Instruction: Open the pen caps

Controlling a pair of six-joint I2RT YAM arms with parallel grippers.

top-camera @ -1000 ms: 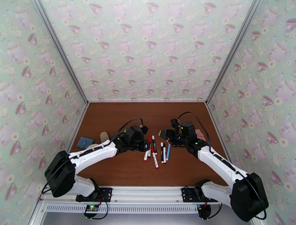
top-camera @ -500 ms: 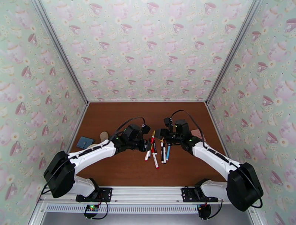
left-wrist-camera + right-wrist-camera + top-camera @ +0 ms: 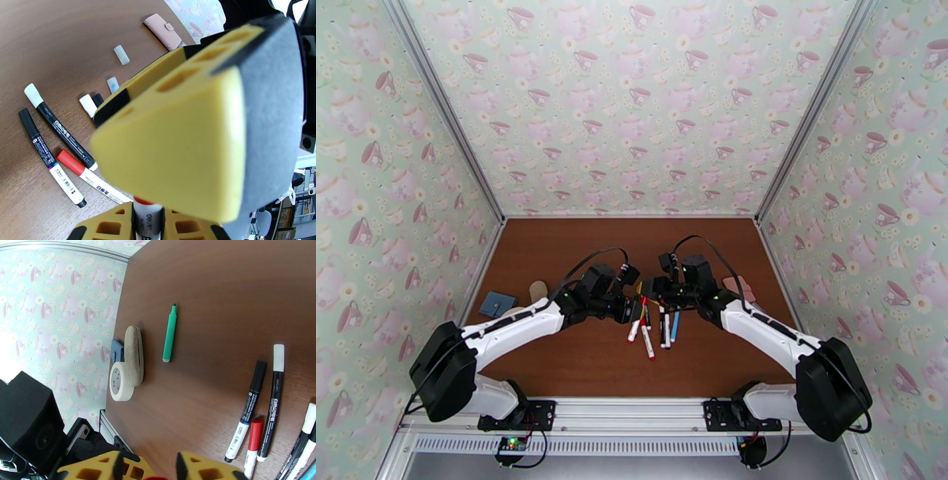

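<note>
My left gripper [image 3: 630, 305] [image 3: 148, 228] is shut on the white barrel of a red-capped pen [image 3: 635, 328] [image 3: 147, 213], held tilted above the table. My right gripper [image 3: 651, 289] [image 3: 151, 469] meets it from the right, its jaws open on either side of the pen's red cap [image 3: 156, 478]. One right fingertip [image 3: 189, 130] looms large in the left wrist view. Several other capped pens [image 3: 663, 325] [image 3: 59, 126] [image 3: 272, 402] lie on the table below. A green pen [image 3: 170, 333] lies apart to the left. A loose white cap [image 3: 121, 54] rests farther right.
A tape roll [image 3: 120, 381], a beige lump [image 3: 539, 290] [image 3: 133, 356] and a small blue item [image 3: 498, 303] sit at the left. A pink wallet [image 3: 741, 286] [image 3: 162, 31] lies at the right. Papered walls stand on three sides of the brown table [image 3: 577, 237].
My right gripper has moved left, up to the left gripper, and its jaws have narrowed. The left gripper has shifted slightly right with the pen still in it.
</note>
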